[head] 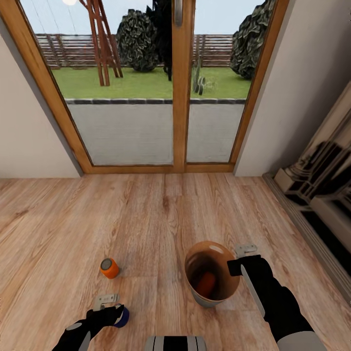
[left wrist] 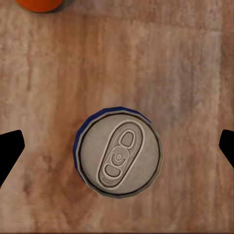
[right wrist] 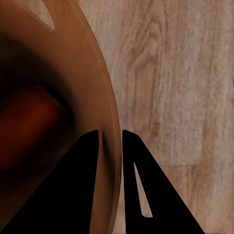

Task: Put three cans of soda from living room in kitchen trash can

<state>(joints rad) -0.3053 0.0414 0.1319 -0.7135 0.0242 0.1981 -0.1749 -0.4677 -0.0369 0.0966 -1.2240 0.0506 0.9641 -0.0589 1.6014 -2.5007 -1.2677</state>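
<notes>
The floor (head: 161,209) is light wood plank with visible grain and a soft satin sheen. The blue can (left wrist: 118,152) has a dull, matt silvery metal top with a stamped pull tab. The trash can (head: 195,287) looks like smooth brown plastic, slightly glossy inside. The door frame (head: 179,97) is smooth varnished wood around clear glass.

Black arms (head: 273,297), seemingly grey-cuffed

orange can (head: 109,268) upright, blue can (left wrist: 118,152) upright, bin (head: 197,287) holding one
</notes>
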